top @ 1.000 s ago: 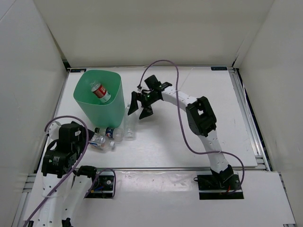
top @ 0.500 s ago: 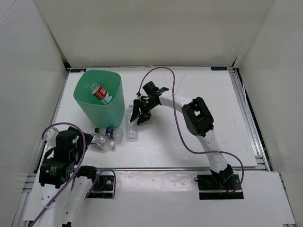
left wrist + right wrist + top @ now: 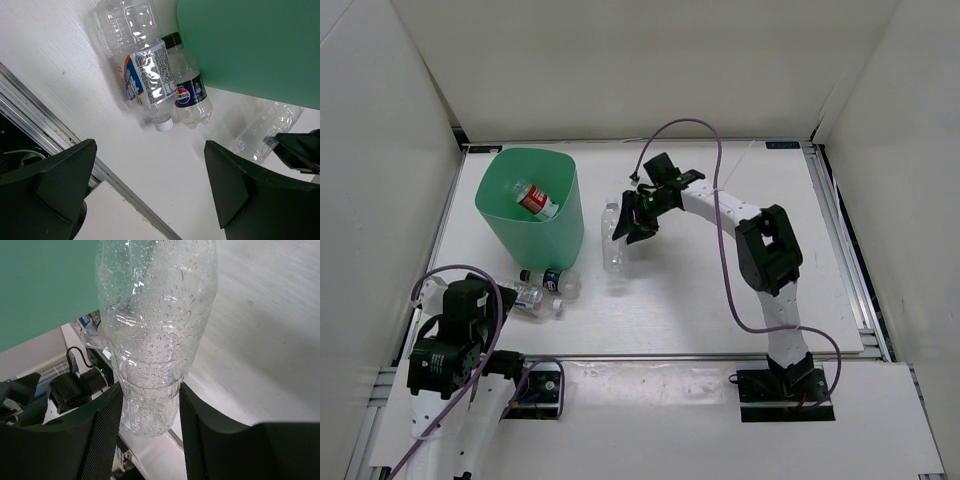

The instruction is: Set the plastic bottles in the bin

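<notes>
My right gripper (image 3: 636, 220) (image 3: 150, 412) is shut on a clear plastic bottle (image 3: 613, 245) (image 3: 155, 335), gripping its ribbed lower body just right of the mint-green bin (image 3: 530, 215) (image 3: 40, 285). A red-and-white labelled bottle (image 3: 534, 200) lies inside the bin. Two more bottles lie side by side on the table at the bin's near side: a blue-labelled one with a dark cap (image 3: 552, 281) (image 3: 187, 92) and a clear one with a white cap (image 3: 528, 297) (image 3: 145, 75). My left gripper (image 3: 492, 297) (image 3: 150, 165) is open just short of them, with nothing between its fingers.
The table's metal rail (image 3: 60, 135) runs along the near edge under my left gripper. White walls enclose the table on three sides. A purple cable (image 3: 720, 200) loops over the right arm.
My right gripper has shut on the clear bottle that lay beside the bin and has carried it a little to the right. The left arm has shifted slightly.
</notes>
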You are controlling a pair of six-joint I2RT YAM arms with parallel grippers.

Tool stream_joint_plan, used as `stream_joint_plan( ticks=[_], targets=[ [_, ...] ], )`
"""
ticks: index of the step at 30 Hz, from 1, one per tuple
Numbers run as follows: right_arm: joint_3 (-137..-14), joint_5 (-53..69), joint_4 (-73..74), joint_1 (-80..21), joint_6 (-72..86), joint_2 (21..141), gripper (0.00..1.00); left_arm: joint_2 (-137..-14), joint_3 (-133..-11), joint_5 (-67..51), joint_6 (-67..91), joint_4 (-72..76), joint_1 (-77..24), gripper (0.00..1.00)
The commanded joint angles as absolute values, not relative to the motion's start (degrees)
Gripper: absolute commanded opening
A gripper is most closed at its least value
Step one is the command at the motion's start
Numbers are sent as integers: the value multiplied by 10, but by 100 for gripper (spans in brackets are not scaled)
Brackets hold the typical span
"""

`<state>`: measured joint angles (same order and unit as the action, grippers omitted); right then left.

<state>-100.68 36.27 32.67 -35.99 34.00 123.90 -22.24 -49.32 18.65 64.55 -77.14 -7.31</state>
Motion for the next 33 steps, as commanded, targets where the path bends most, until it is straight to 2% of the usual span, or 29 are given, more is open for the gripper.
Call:
stream_joint_plan(
  ticks=[1,9,14,18,19,21,25,29,31,32,33],
  targets=[
    [-997,356,322,-352,330,1189,20,-228,-494,196,650,-773,-75,100],
    [-999,326,328,-334,332,1061,13,-210,-499,207,650,-779,-75,100],
    [-1103,308,323,-334,388,1031,12,-210,-488,207,655,-773,-75,100],
    [-1288,287,317,-366,388,1115,12,-221,-481,200,640,-751,-75,100],
    [-1376,287,312,-380,388,1138,12,-229,-475,200,640,-751,-75,100],
    [-1439,265,294,-399,388,1196,12,-238,-475,190,640,-751,-75,100],
    [-1398,196,183,-430,388,1206,13,-258,-451,166,626,-745,-75,100],
    [-1467,178,163,-455,365,1266,17,-264,-432,160,633,-745,-75,100],
    [-1443,158,139,-476,327,1258,29,-264,-425,160,633,-737,-75,100],
    [-1433,158,139,-482,315,1258,38,-264,-417,160,633,-731,-75,100],
    [-1438,167,164,-488,289,1258,74,-258,-411,160,633,-715,-75,100]
  ],
)
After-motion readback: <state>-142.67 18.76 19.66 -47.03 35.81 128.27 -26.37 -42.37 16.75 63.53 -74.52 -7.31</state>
